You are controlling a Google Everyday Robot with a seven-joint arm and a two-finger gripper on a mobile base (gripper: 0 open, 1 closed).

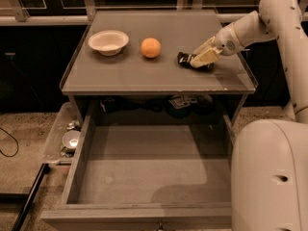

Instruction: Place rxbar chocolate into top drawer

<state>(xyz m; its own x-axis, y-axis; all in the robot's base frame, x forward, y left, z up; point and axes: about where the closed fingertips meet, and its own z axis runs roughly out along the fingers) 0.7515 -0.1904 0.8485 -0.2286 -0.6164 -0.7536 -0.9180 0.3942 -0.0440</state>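
Observation:
The rxbar chocolate point(183, 58), a small flat bar in a black wrapper, lies on the grey cabinet top point(144, 76) at the right, to the right of the orange. My gripper point(197, 60) is down on the bar and covers its middle, so only the bar's dark ends show on either side. The top drawer point(82, 162) stands pulled wide open below the cabinet top, its flat grey bottom bare.
An orange point(150, 47) and a white bowl point(108, 41) sit on the cabinet top to the left of the bar. My pale body point(269, 177) fills the lower right, next to the drawer. A clear bin point(67, 138) with small items stands on the floor at the left.

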